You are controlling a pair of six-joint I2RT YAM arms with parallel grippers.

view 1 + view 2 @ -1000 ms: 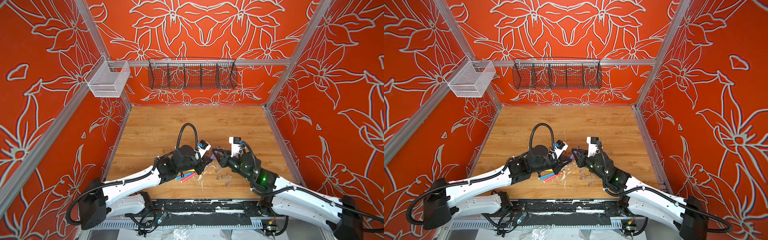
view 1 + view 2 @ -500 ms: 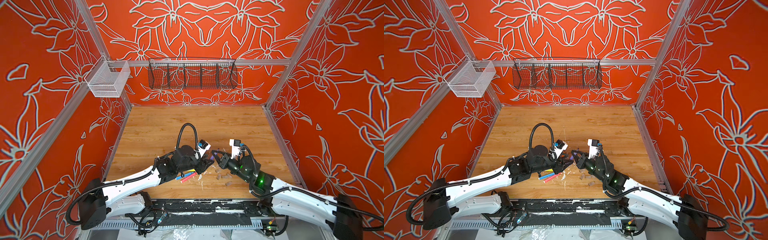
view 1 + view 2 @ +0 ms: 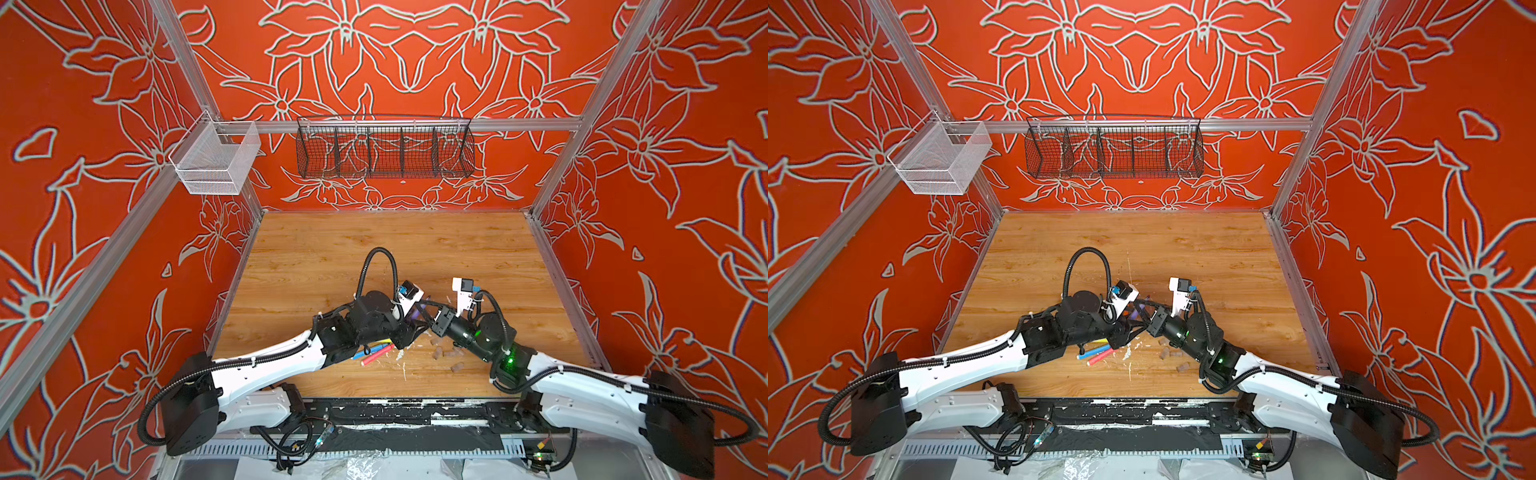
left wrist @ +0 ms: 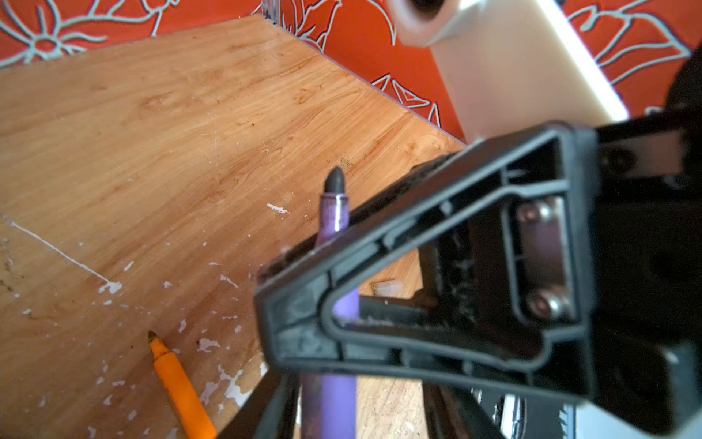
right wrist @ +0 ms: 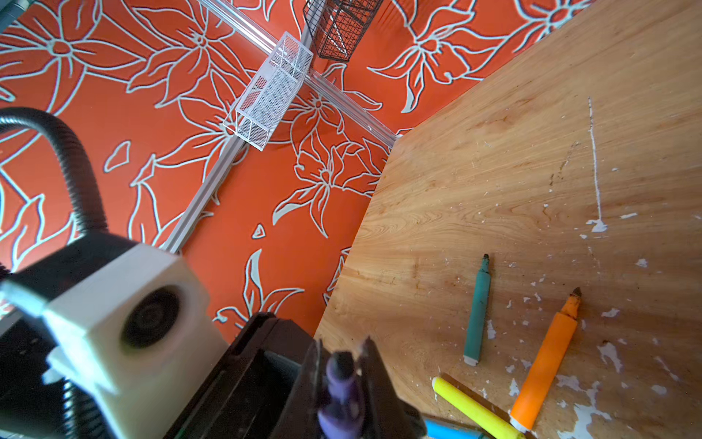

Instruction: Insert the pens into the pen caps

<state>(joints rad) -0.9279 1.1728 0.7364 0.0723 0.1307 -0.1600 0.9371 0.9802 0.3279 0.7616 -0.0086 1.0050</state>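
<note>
- The wooden bench [image 3: 374, 249] carries all the loose things on its near half, among scattered white flecks.
- The two arms meet tip to tip above that near half. The right hand [image 5: 342, 347] has its jaws pressed tight on the purple pen [image 4: 334, 224], close behind the nib. The left hand [image 3: 417, 323] sits partly open around the same barrel further back. A gap shows beside the pen there, so the right hand seems to be the one carrying it.
- The purple pen is held off the wood with its dark nib bare. Its long axis runs from the left hand through the right hand's fingers, and the nib points toward the back of the bench.
- The green pen [image 5: 478, 311], orange pen [image 5: 545, 361], yellow pen [image 5: 471, 408], blue pen [image 5: 448, 431] and pink pen [image 3: 374, 357] lie flat by the left forearm. The green and orange nibs are bare.
- The pen caps [image 3: 449, 354] are small greyish stubs lying under the right wrist. They are on the near side of the held pen, behind its nib rather than ahead of it, and the right arm is nearer to them. I judge that the pen must swing round, or the freer left hand must fetch a cap.
</note>
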